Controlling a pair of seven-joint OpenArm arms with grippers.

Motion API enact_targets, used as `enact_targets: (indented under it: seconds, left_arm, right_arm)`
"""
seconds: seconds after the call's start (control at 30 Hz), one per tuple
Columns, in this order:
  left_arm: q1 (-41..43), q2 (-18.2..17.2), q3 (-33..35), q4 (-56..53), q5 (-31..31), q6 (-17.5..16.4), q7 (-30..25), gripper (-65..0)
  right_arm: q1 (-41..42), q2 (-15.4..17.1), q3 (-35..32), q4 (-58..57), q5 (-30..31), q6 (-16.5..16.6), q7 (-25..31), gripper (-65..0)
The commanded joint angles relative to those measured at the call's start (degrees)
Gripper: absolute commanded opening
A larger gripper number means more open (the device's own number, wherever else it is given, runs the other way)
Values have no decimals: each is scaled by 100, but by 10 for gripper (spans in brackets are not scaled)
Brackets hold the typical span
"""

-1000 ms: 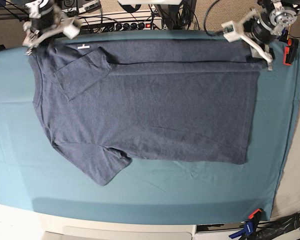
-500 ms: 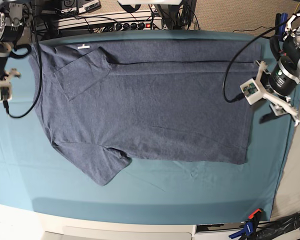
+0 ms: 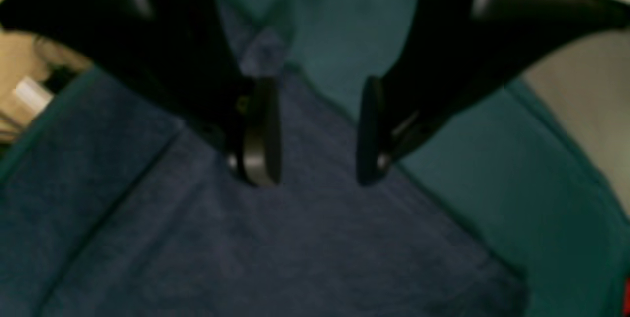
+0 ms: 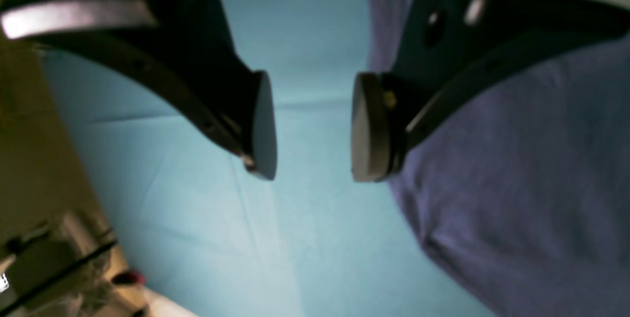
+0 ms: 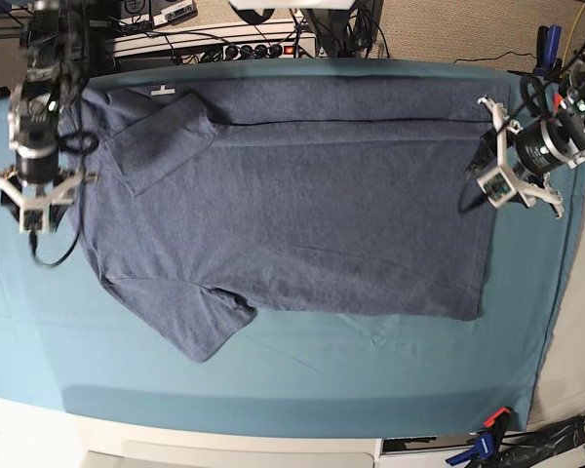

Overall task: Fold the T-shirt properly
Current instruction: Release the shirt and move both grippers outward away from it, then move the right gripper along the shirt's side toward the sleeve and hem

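Note:
The slate-blue T-shirt (image 5: pixel 302 214) lies flat on the teal cloth (image 5: pixel 370 370), plain side up, collar to the view's left, hem to the right. Its far strip is folded forward, with the far sleeve (image 5: pixel 156 141) lying on the body. The near sleeve (image 5: pixel 200 327) sticks out. My left gripper (image 5: pixel 504 166) hovers open and empty over the hem edge; the shirt (image 3: pixel 246 238) shows under its fingers (image 3: pixel 258 130). My right gripper (image 5: pixel 37 190) hovers open and empty beside the collar, over the cloth (image 4: pixel 197 208), with the shirt's edge (image 4: pixel 517 184) under one finger (image 4: pixel 366 130).
A power strip and cables (image 5: pixel 234 47) run behind the table's far edge. A blue and orange clamp (image 5: pixel 487 437) grips the front right corner. The cloth ends near the right side (image 5: pixel 561 292). A small white label (image 5: pixel 162 92) sits at the shirt's far left.
Both arms have left the shirt's far corners and come down along its two ends. The left gripper now hangs over the hem and the right beside the collar. The shirt has not moved.

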Motion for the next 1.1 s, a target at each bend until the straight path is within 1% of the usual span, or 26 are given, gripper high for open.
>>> enact_targets:
  seconds: [0.0, 0.13, 0.2, 0.43, 0.53, 0.63, 0.77, 0.87, 0.93, 0.97, 1.0, 1.07]
  left_arm:
    - [-120, -87, -72, 22, -125, -4, -109, -382]
    - [-262, -68, -72, -4, -446, 0, -52, -382]
    - [-258, -122, -72, -4, -605, -26, -15, -382]
    - [-243, -144, -72, -7, -619, -42, -17, -382]
    - [-243, -144, -72, -4, -616, -42, -20, -382]
    - [-243, -140, -72, -4, -614, -61, -20, -382]
    - [-245, -103, -72, -7, -616, -61, -26, -382]
    - [-247, -17, -72, -4, -616, -61, -55, -382]
    - [-247, 68, -72, -4, -614, -61, -66, -382]
    - [-247, 103, -72, -4, -614, -61, -66, -382]
    - [-245, 122, -72, -7, -608, -61, -66, -382]
    - [-245, 125, -72, -7, -492, -61, -66, -382]
  right_arm:
    - [170, 111, 59, -116, 125, -68, 127, -390]
    - [625, 160, 61, -713, 820, -70, 127, -390]
    - [765, 175, 81, -824, 1023, -66, 136, -390]
    - [1259, 133, 256, -826, 1609, -52, 59, -390]
    - [1478, 37, 387, -826, 1832, -52, 44, -390]
    - [1655, -142, 570, -835, 1895, -50, 13, -390]
    - [1742, -566, 920, -966, 1902, -55, 39, -390]
    - [1878, -879, 1300, -1263, 2203, -55, 42, -390]
    - [2033, -1014, 1550, -1543, 2457, -48, -13, -390]
    - [2129, -1047, 1639, -1709, 2618, 31, -74, -390]
    - [2223, -1062, 1711, -1882, 2747, 201, -170, -390]
    - [2420, -1051, 1759, -2243, 3077, 835, -409, -390]
